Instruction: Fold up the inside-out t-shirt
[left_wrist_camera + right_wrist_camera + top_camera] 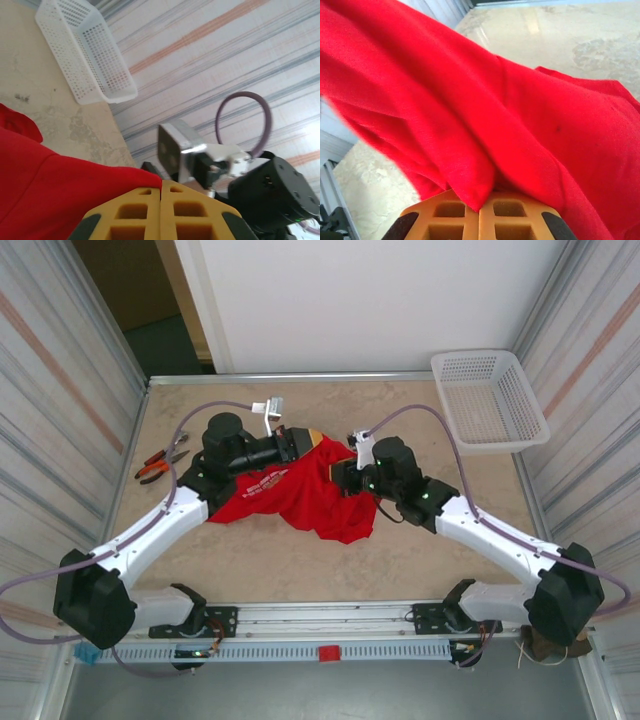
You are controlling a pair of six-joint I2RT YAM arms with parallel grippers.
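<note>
Beige marbled table (300,570) between striped side walls (60,390), seen from above. At far left lie orange-handled pliers (160,462), well apart from everything else. Next comes the left gripper (310,438), reaching toward the middle of the table. Its yellow fingers (135,215) are pressed together, with an edge of the shirt (300,495) caught at their tips. The shirt is bright red and crumpled. It lies at the centre of the table between the two arms, with whitish print showing on its left part. Its upper edge is lifted where the grippers hold it. Right of the shirt is the right gripper (347,478), pointing left into the cloth. In the right wrist view its orange-yellow fingers (520,220) are closed on a fold of red fabric that drapes up and away from them. At far right, in the back corner of the table, stands a white mesh basket (500,443), well apart from the shirt.
</note>
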